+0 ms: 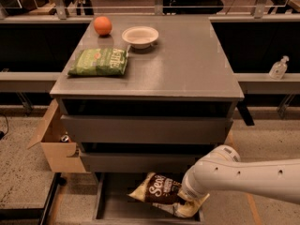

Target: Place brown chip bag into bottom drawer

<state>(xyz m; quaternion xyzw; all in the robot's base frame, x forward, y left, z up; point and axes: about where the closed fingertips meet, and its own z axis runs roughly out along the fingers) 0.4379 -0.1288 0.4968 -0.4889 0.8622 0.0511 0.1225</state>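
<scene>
The brown chip bag, dark brown with white script and tan edges, hangs tilted just over the floor of the open bottom drawer. My gripper is at the bag's right end, low inside the drawer and mostly hidden behind the white wrist. It is shut on the bag. The white arm reaches in from the right.
The two upper grey drawers stick out slightly above the bottom one. A green chip bag, an orange and a white bowl sit on the cabinet top. A tan cardboard box stands at the left. A sanitizer bottle stands at the right.
</scene>
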